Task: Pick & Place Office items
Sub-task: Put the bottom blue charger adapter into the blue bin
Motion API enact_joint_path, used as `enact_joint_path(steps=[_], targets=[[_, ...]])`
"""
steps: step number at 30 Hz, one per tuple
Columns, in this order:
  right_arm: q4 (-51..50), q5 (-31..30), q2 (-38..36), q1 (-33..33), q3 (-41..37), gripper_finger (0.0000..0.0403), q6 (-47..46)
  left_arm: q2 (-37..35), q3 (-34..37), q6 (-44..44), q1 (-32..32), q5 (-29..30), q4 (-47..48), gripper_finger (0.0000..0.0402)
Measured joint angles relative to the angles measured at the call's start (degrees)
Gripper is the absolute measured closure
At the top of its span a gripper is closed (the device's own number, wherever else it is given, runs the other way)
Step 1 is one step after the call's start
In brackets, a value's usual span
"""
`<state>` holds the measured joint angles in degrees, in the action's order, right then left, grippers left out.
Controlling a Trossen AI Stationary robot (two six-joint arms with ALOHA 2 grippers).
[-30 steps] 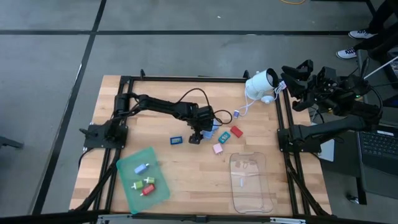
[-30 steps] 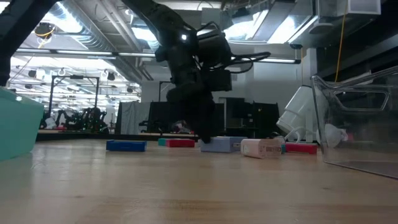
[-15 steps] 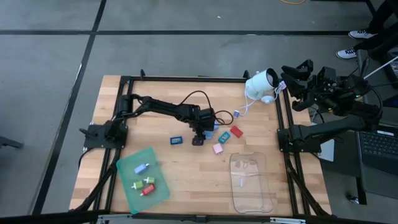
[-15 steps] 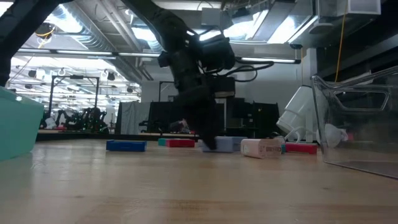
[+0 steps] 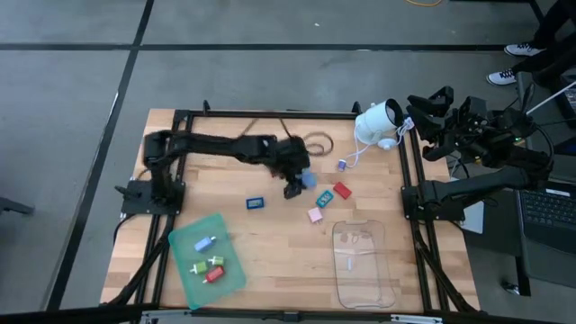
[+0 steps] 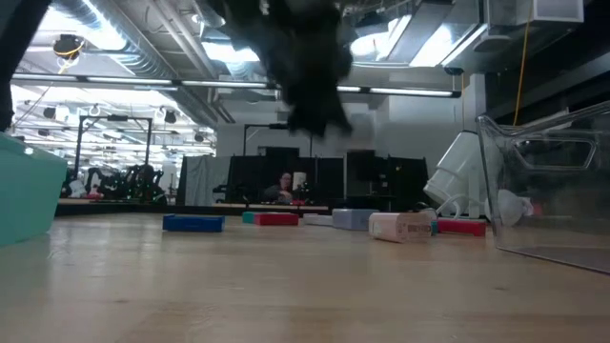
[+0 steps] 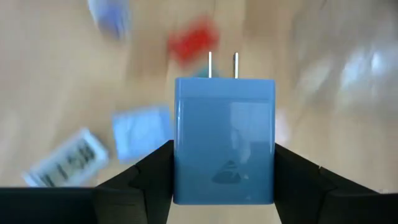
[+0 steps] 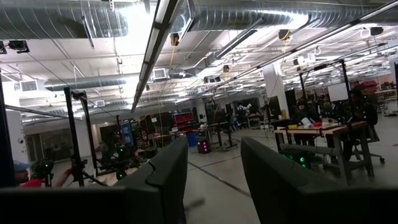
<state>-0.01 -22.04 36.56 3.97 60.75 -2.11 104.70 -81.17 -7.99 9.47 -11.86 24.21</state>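
My left gripper (image 5: 295, 187) hangs above the middle of the table, shut on a blue plug-shaped office item (image 7: 224, 146) with two metal prongs; in the low view this gripper (image 6: 310, 90) is a dark blur well above the wood. Other office items lie flat on the table: a blue one (image 5: 256, 203), a pink one (image 5: 316, 215), a teal one (image 5: 326, 199), a red one (image 5: 342, 190) and a light blue one (image 6: 351, 218). My right gripper (image 8: 214, 180) is open, raised off the table's right edge (image 5: 423, 112). My left gripper pinches the blue item by its two opposite side faces (image 7: 177, 168) between the two fingers (image 7: 152, 177). The fingers slant down from the table's left side. The prongs (image 7: 222, 65) point away from the wrist, and the item is lifted clear of the table.
A green tray (image 5: 184, 245) holding several small pieces sits at the near left. A clear tray (image 5: 363, 263) sits at the near right. A white rounded device (image 5: 378, 121) with a cord stands at the far right corner.
My left gripper stood low at the table among the pieces, narrowed its fingers, then rose sharply while rolling at the wrist. The blue item has come up with it, off the table. The other pieces have stayed where they were.
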Motion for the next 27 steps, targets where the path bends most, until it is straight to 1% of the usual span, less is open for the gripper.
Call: enact_joint_path(steps=[2,4,6,8,13,15,16,17,18,20,22,27], targets=[[0.0,0.0,0.0,-0.02,0.0,0.0247,0.05,-4.49,-0.06,-3.54,0.81,0.34,-4.14,0.0193],[0.0,0.0,0.0,-0.01,0.0,0.0247,0.2,-8.9,-0.09,-7.11,1.57,3.72,-8.99,0.0193],[0.0,0.02,0.0,-0.01,0.0,0.0247,0.17,-12.91,0.2,-9.7,2.15,9.62,-14.32,0.0193],[0.0,0.02,0.0,0.0,0.0,0.0247,0.17,-16.54,0.21,-11.37,2.39,16.95,-19.25,0.0193],[-0.02,0.02,0.0,0.0,0.0,0.0247,0.17,-23.56,0.22,-10.56,1.41,34.65,-29.66,0.0193],[-0.02,0.02,0.0,-0.02,0.02,0.0247,0.11,-25.07,0.22,-8.58,0.86,37.86,-35.54,0.0193],[-0.02,0.05,0.0,-0.01,0.01,0.0247,-0.07,-25.58,0.22,-7.6,0.6,37.87,-39.1,0.0193],[-0.02,0.12,0.0,0.0,0.0,0.0247,-0.14,-26.06,0.22,-7.14,0.24,37.01,-41.9,0.0193],[-0.02,0.33,0.0,0.0,0.0,0.0247,-0.24,-26.35,0.22,-6.8,-0.11,34.85,-44.58,0.0193],[-0.02,0.48,0.0,0.0,0.0,0.0247,-0.26,-26.68,0.22,-5.79,-0.91,27.08,-49.15,0.0193],[-0.02,0.48,0.0,-0.02,0.0,0.0247,-0.26,-26.86,0.22,-4.94,-2.14,17.95,-51.99,0.0193],[-0.02,0.5,0.0,0.0,0.0,0.0247,-0.45,-27.41,0.24,-6.23,-6.65,0.25,-51.86,0.0193]])
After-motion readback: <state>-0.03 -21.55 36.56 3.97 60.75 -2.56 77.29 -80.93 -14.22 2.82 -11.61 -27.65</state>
